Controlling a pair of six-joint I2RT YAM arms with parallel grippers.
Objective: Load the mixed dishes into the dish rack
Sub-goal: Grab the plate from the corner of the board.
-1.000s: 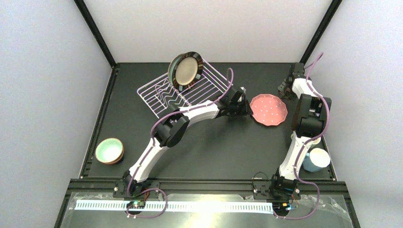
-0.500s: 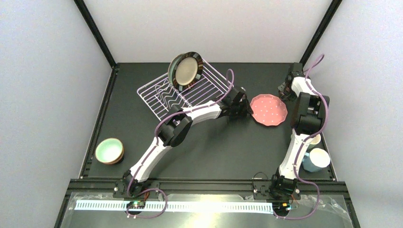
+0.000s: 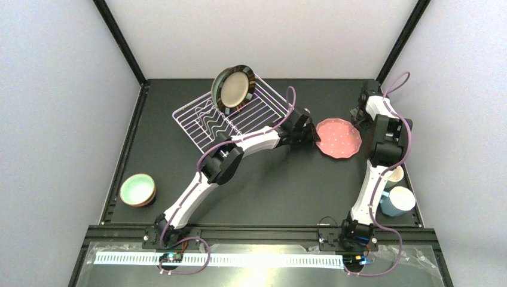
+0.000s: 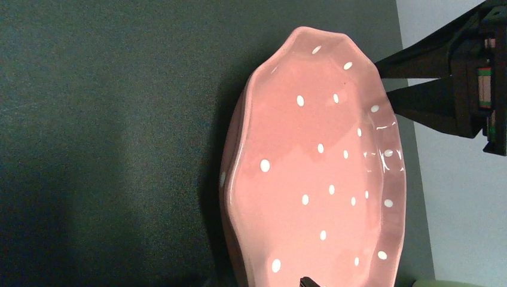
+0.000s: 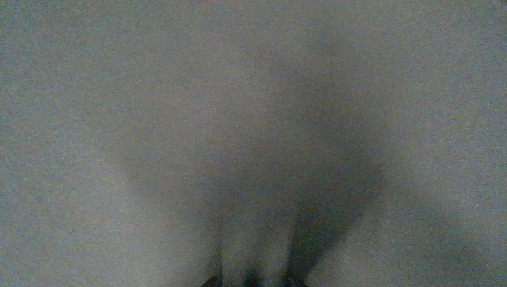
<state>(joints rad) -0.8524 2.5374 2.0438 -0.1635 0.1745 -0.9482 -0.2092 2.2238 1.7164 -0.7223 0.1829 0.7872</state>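
The pink speckled plate [image 3: 339, 138] [image 4: 317, 173] lies flat on the dark table, right of the dish rack [image 3: 203, 122]. My left gripper [image 3: 309, 133] is open at the plate's left rim, and one fingertip [image 4: 307, 281] shows just over the plate's near edge. My right gripper [image 3: 360, 112] [image 4: 385, 76] hovers open beyond the plate's far right rim with nothing between its fingers. A cream plate with a dark rim [image 3: 234, 87] stands tilted in the rack's far end. The right wrist view shows only a blurred grey surface.
A stack of small mint bowls [image 3: 138, 189] sits near the front left. A light blue mug [image 3: 397, 201] and a pale green mug [image 3: 395, 174] stand at the right edge, beside my right arm. Grey walls close in the table on three sides.
My left gripper has slid right, up to the pink plate's rim. The right arm has shifted slightly at the far right and its jaws have narrowed a little.
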